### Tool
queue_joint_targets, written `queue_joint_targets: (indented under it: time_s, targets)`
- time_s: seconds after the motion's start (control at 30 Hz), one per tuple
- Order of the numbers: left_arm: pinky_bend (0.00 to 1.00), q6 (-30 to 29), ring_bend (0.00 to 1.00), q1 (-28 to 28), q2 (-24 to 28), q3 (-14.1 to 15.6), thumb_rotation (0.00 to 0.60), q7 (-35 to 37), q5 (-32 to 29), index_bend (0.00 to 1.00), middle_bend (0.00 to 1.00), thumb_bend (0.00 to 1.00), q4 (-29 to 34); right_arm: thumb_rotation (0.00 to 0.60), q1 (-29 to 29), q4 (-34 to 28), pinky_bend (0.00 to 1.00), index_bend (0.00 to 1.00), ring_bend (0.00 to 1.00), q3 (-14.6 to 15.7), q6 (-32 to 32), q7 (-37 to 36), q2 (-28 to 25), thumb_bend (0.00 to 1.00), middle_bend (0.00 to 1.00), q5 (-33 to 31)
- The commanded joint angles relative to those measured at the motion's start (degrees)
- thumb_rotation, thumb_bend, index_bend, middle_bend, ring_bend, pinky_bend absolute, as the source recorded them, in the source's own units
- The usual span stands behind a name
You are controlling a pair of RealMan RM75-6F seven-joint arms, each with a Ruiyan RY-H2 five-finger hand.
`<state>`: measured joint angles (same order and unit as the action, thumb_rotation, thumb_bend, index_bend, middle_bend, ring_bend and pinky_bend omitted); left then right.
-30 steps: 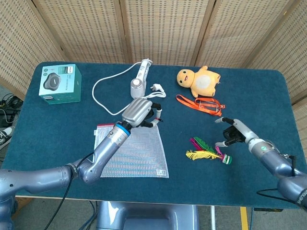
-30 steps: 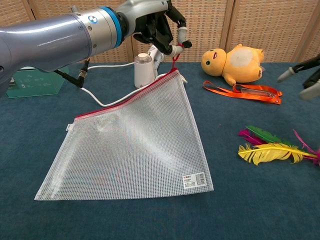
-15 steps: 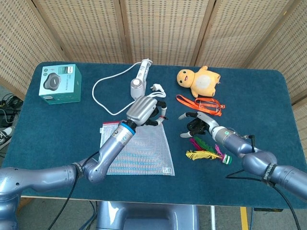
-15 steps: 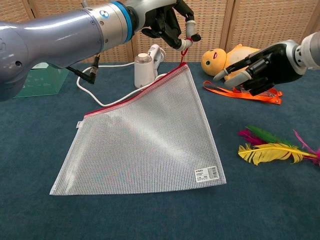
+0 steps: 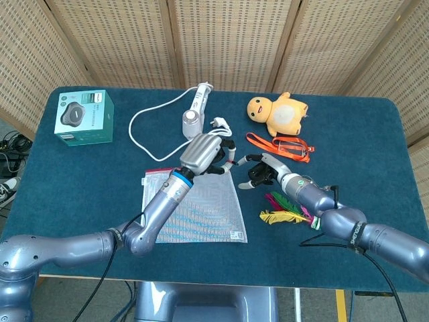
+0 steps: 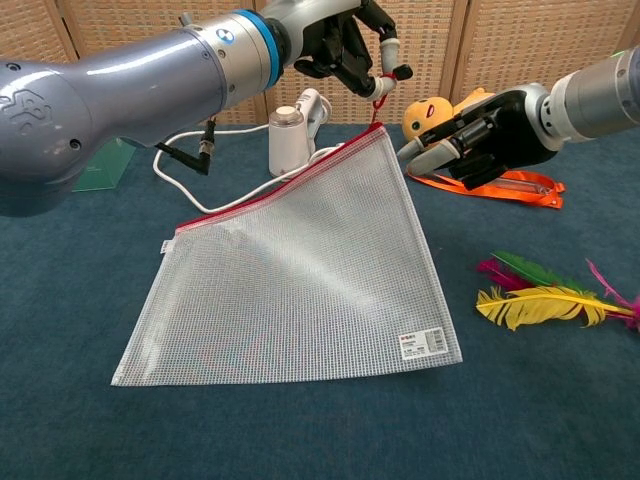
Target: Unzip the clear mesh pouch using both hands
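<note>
The left hand [image 6: 345, 45] pinches the red zipper pull [image 6: 377, 97] of the clear mesh pouch [image 6: 300, 280] and holds that corner lifted off the blue table [image 6: 560, 420], so the pouch hangs in a slope from the raised corner down to its far corners, which rest on the cloth near the front of the table. Compared with a second ago the pouch has slid a little toward the robot's right and the lifted corner sits higher. The bigger change is in the right hand [image 6: 480, 130]: a second ago it hovered well out by the table's right side, beside the feathers [image 6: 545, 300]; now it has swung in across the orange lanyard [image 6: 500, 185] and sits just beside the raised corner, fingers apart and holding nothing, fingertips [image 6: 415, 152] pointing at the red zipper edge [image 6: 280, 180]. In the head view the two hands are close together above the pouch, with the yellow plush duck [image 5: 276, 114] and the white corded appliance [image 5: 194, 114] behind them. The zipper looks closed along its whole length, so the unzipping itself seems not yet begun. I judge the right hand is arriving to grip the pouch's corner fabric beside the pull, giving the left hand something to pull against as it draws the slider along the red track.
</note>
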<state>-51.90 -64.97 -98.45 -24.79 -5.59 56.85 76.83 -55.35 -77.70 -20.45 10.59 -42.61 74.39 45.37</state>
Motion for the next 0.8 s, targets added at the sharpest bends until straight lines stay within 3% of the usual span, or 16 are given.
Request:
queue_joint_targets:
  time_s: [0.03, 0.8]
  targets:
    - [1.0, -0.61, 0.96, -0.24, -0.73, -0.02, 0.6, -0.01, 0.24, 0.97, 1.0, 0.97, -0.51, 0.6, -1.89, -0.11, 1.0, 0.39, 0.98, 1.37, 1.66, 0.72, 0.63, 0.23, 0.91, -2.91]
    - [1.0, -0.6, 0.96, -0.23, -1.77, -0.31, 0.6, 1.56, 0.24, 0.97, 1.0, 0.96, -3.15, 0.6, -6.38, -2.68, 1.0, 0.42, 0.98, 4.99, 5.94, 5.45, -0.09, 0.28, 0.91, -12.94]
